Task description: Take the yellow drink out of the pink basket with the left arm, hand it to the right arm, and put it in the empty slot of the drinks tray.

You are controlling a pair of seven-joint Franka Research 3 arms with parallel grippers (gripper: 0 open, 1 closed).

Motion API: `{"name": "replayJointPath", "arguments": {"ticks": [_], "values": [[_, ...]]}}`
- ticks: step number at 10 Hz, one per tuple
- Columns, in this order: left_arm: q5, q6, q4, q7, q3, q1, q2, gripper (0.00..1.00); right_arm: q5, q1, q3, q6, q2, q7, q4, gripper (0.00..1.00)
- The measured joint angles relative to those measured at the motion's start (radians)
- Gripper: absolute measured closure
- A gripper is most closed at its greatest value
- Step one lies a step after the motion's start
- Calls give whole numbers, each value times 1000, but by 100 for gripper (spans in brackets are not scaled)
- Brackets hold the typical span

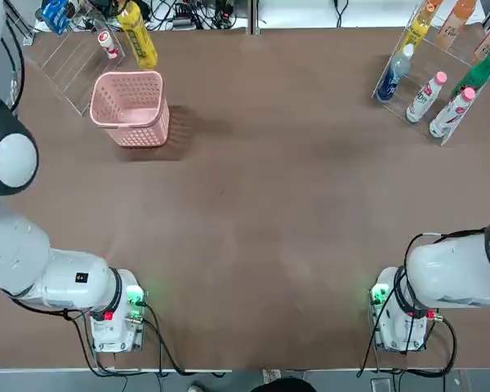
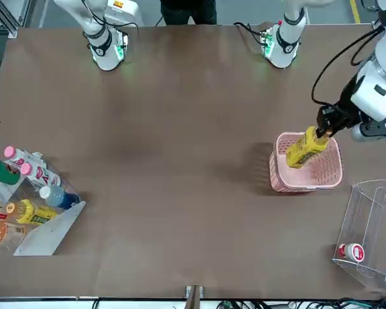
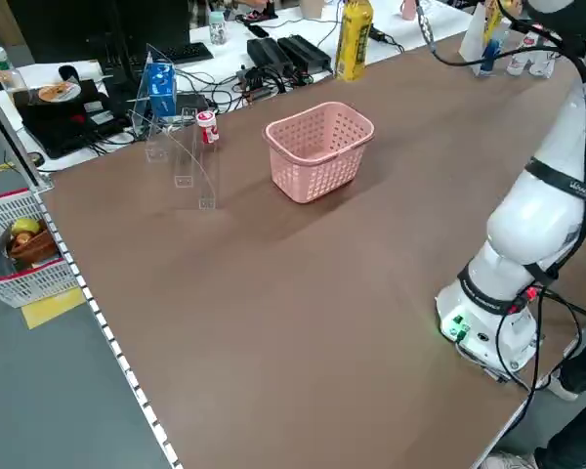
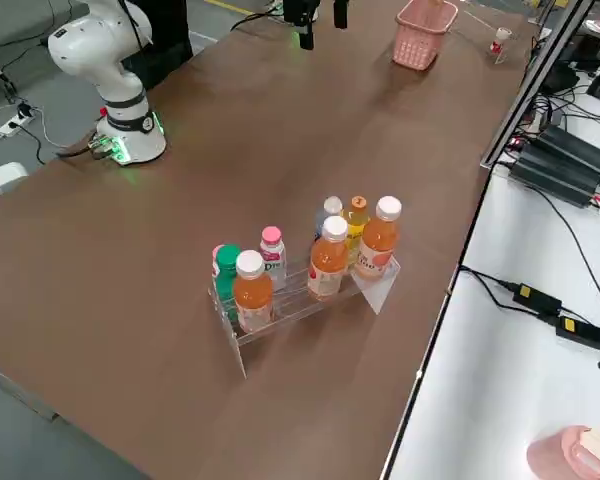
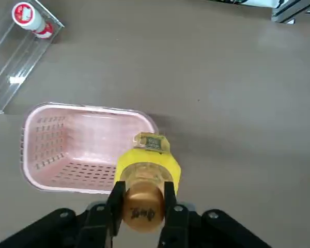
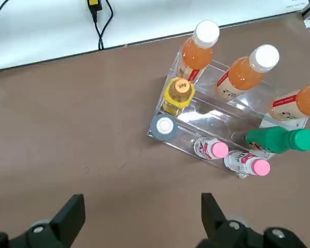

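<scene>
The small square pale-pink lattice-walled plastic basket [image 1: 131, 107] stands on the brown table [image 1: 269, 204] and shows nothing inside in the left wrist view; the slim all-yellow plastic bottle with its darker yellow cap [image 5: 144, 188] is lifted clear of it, held above the basket's rim, tilted in the front view; the left gripper [image 5: 142, 204] has its dark fingers [image 5: 115, 206] clamped on the bottle's cap. Beside the basket stands a clear acrylic stand [image 2: 370, 225] holding one small white bottle with a red cap [image 2: 352, 252]. Across the table, the clear acrylic slanted drinks rack [image 6: 217, 137] carries three orange drinks, a yellow one, a blue one, a green one and two white bottles with pink caps; the right gripper [image 6: 142, 219] hangs over the table near it, jaws wide apart and holding nothing.
</scene>
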Motion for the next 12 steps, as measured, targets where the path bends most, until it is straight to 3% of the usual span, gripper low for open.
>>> {"name": "replayJointPath", "arguments": {"ticks": [4,8,12], "values": [[45,-3,4,-171,-139,-16,23,66,0,0,0,0,0,0,0,1],[63,14,7,-306,-158,-99,73,66,0,0,0,0,0,0,0,1],[142,72,8,-488,-189,-210,136,66,0,0,0,0,0,0,0,1]]}}
